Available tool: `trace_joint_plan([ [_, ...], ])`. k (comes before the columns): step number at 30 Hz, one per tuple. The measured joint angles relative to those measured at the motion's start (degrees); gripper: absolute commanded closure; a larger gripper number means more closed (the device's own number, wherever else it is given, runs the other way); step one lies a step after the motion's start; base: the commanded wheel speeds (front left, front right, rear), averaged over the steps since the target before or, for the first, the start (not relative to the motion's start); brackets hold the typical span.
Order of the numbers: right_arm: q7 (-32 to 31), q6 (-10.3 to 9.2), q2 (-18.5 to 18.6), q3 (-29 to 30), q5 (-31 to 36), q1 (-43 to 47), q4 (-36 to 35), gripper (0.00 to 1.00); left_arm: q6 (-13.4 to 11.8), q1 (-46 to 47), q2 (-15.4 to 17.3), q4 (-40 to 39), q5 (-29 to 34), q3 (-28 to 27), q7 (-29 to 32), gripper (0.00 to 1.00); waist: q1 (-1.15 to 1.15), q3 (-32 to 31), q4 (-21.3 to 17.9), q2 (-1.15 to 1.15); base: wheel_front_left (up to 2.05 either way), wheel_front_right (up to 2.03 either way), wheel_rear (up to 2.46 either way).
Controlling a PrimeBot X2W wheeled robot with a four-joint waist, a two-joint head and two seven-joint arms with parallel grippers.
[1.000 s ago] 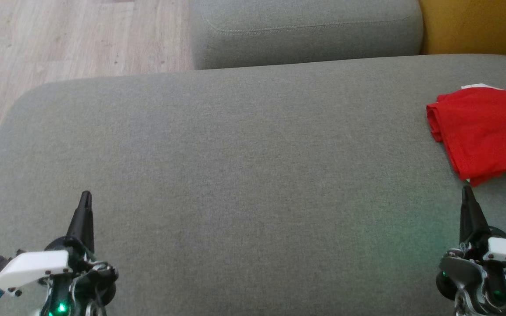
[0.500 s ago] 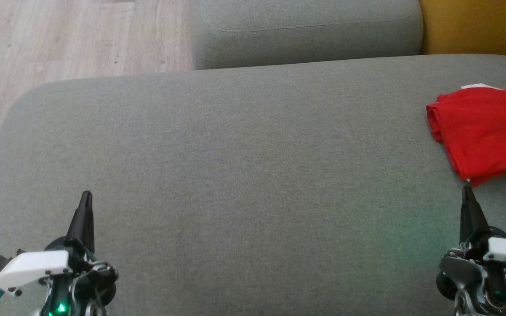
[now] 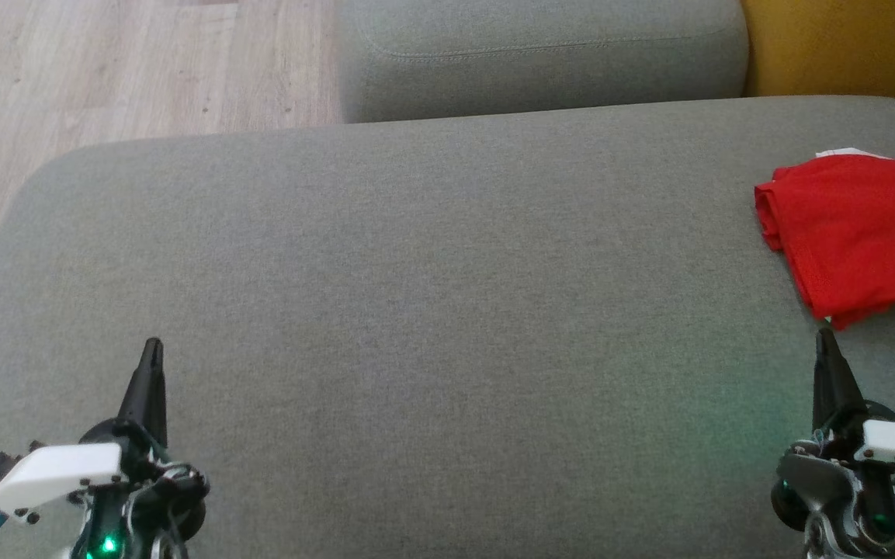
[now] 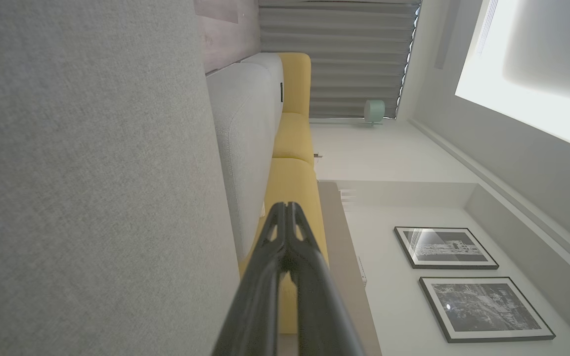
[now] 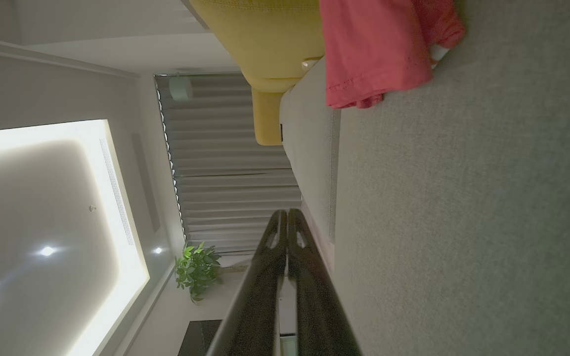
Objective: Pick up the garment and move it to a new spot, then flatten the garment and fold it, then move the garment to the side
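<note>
Bearing red garment point(image 3: 858, 233) at right: grey sofa cushion point(image 3: 416, 310); wood floor point(image 3: 105, 70) beyond.

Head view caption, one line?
Red garment folded at right on the grey cushion; left gripper and right gripper shut, empty.

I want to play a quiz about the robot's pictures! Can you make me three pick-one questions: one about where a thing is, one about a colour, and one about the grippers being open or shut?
1. Where does the shirt lie?
A) on a table
B) in a basket
C) on the grey cushion, just ahead of the right gripper

2. What colour is the shirt?
A) red
B) blue
C) white

3. How are the left gripper and the right gripper?
A) both wide open
B) both shut, holding nothing
C) both clamped on the shirt

Answers:
1 C: it rests on the cushion's right side.
2 A: the cloth is plainly red.
3 B: each pair of fingers is pressed together with nothing between.
</note>
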State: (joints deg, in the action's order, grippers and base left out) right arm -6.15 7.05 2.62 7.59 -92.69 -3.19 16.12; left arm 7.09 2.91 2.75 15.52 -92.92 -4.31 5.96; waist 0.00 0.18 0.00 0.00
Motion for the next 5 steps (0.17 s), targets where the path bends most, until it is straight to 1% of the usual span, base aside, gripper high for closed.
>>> trace_joint_plan([
  [5,0.0,0.00,0.0,0.0,0.0,0.0,0.0,1.00,0.0,0.0,0.0,0.0,0.0,0.0,0.0,1.00,0.00,0.0,0.0,0.00,0.00,0.00,0.00],
])
